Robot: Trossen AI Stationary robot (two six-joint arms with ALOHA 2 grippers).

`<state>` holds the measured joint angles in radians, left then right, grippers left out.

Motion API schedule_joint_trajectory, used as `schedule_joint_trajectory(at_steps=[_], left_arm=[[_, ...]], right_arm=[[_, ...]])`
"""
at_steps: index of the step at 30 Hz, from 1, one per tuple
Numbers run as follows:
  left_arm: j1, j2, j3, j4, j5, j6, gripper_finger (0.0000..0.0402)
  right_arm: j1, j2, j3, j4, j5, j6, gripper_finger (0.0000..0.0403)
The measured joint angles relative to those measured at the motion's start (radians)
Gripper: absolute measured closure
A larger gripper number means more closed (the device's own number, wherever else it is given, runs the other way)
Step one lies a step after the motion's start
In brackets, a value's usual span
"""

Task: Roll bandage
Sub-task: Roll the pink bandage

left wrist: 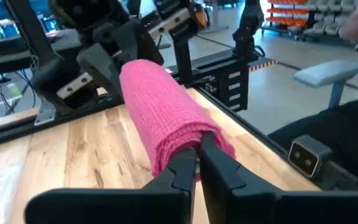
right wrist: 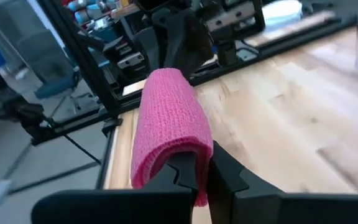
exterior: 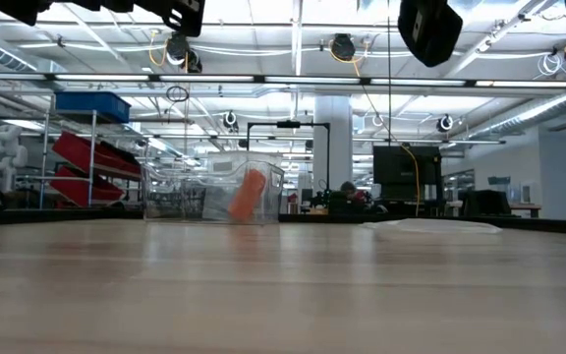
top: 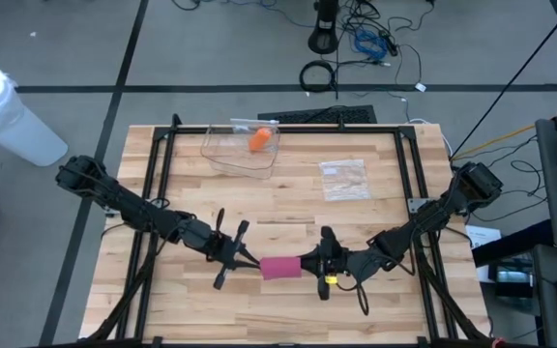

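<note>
Between the two grippers, the pink bandage roll [top: 280, 268] lies with its long axis spanning claw to claw. Left gripper [left wrist: 197, 163] and right gripper [right wrist: 202, 167] each pinch one end, equally near.

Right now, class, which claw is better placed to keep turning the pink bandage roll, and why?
Neither clearly: the left claw and right claw each pinch one end of the pink bandage roll, held between them above the table. On this evidence, either could turn it.

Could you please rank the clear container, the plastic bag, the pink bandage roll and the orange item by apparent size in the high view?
1. Clear container
2. Plastic bag
3. Pink bandage roll
4. Orange item, inside the container
</note>
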<state>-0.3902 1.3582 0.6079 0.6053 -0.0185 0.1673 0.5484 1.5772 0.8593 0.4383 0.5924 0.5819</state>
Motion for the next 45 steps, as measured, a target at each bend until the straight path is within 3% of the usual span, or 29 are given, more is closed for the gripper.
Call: schedule_joint_trajectory(at_steps=[6, 18, 25, 31, 40, 45], left_arm=[[-0.027, 0.001, 0.001, -0.008, -0.055, 0.09, 0.0358], [-0.099, 0.001, 0.003, -0.024, -0.281, 0.275, 0.0354], [-0.114, 0.001, 0.003, -0.011, -0.29, 0.318, 0.0396], [-0.108, 0.0, 0.003, 0.022, -0.287, 0.254, 0.0399], [-0.073, -0.001, 0.007, 0.018, -0.246, 0.109, 0.04], [-0.048, -0.001, 0.008, 0.017, -0.187, 0.021, 0.0401]], right_arm=[[0.005, 0.0, 0.0, -0.012, -0.003, 0.154, 0.0397], [0.027, 0.002, 0.0, -0.017, 0.01, 0.188, 0.0397], [0.028, 0.002, 0.0, -0.002, 0.0, 0.188, 0.0392], [0.03, 0.002, 0.0, -0.016, -0.005, 0.062, 0.0355], [0.033, 0.002, 0.0, -0.026, -0.001, -0.197, 0.0267], [0.036, 0.002, 0.0, -0.022, 0.018, -0.278, 0.0229]])
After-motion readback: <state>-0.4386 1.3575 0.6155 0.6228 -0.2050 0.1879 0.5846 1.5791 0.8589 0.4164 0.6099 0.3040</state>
